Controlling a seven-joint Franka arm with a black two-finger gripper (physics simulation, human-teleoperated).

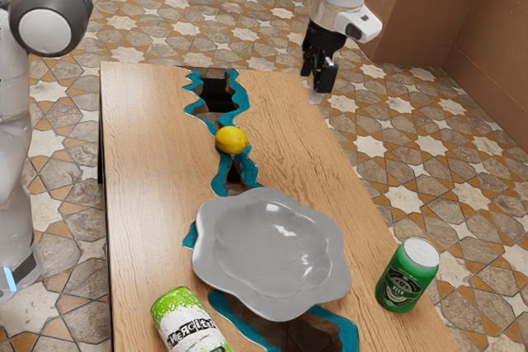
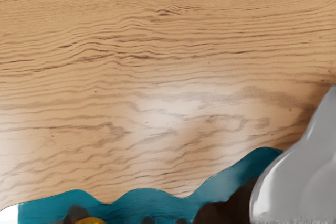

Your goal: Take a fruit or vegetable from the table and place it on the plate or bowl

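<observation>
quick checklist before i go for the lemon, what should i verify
1. round yellow lemon free, nothing on it: ok.
2. black claw over the lemon: not ok; it hangs high, off toward the exterior view's right of it.
3. grey scalloped plate empty: ok.
4. green can and white-green can off the lemon-to-plate line: ok.
5. lemon steady on the teal resin strip beside a dark gap: cannot tell.
</observation>
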